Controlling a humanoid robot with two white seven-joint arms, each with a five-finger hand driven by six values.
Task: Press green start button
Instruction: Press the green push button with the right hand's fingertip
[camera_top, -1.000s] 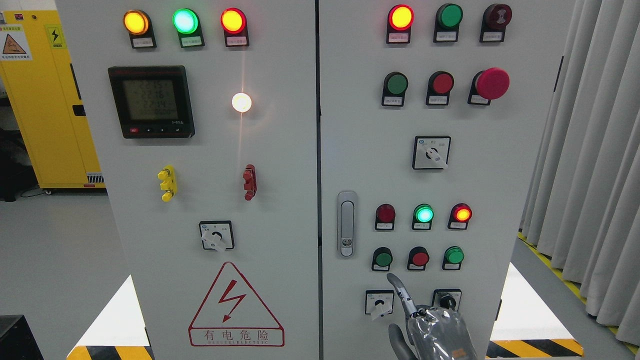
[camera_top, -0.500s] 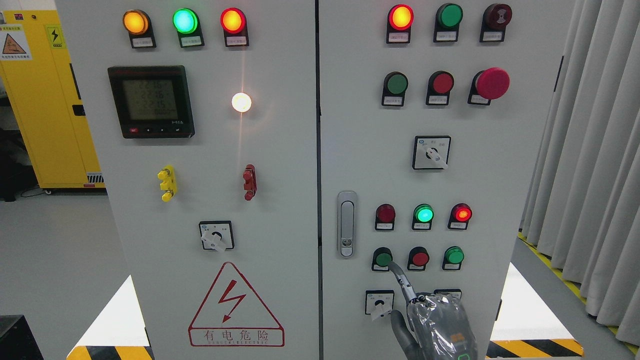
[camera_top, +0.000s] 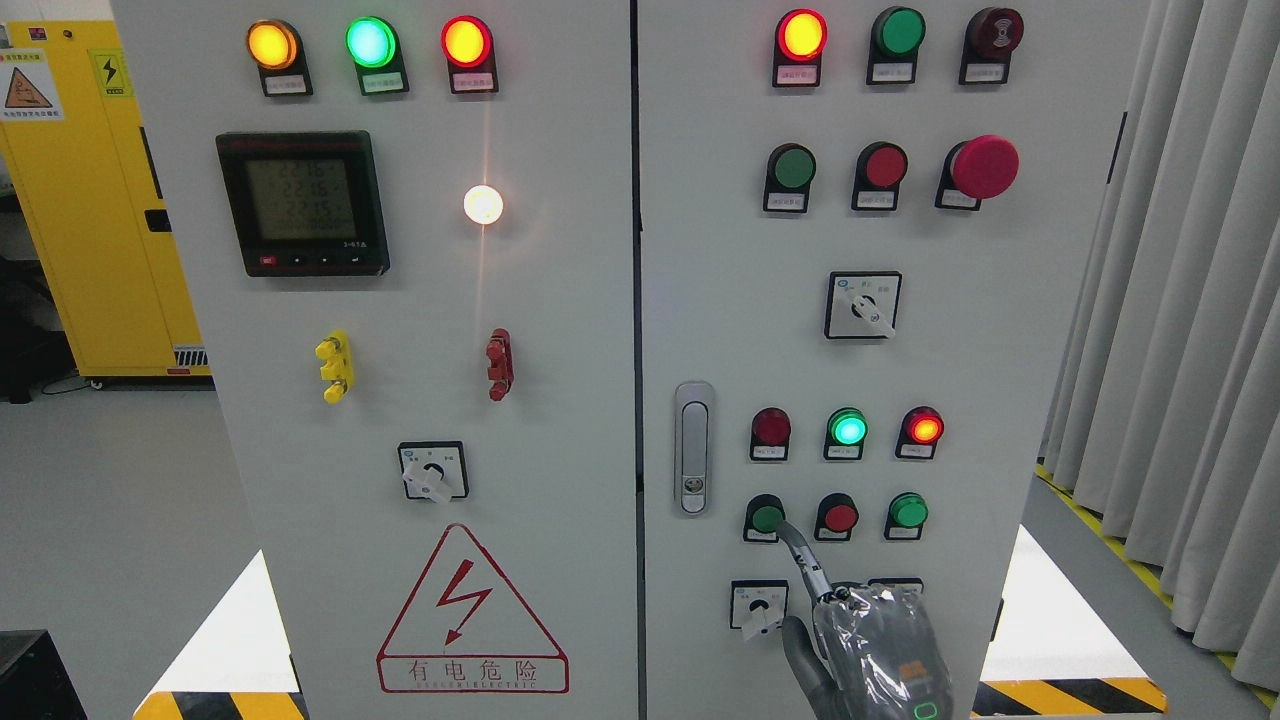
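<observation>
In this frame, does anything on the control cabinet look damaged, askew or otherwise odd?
Nothing stands out. The right hand's extended index finger meets the lower-left green button on the right door; lamps, switches and the door handle look intact and straight.

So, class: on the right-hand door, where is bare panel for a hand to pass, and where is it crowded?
Bare: between the selector switch and the lit green lamp; also above the door handle. Crowded: bottom rows, where the right hand points at the green button.
</observation>
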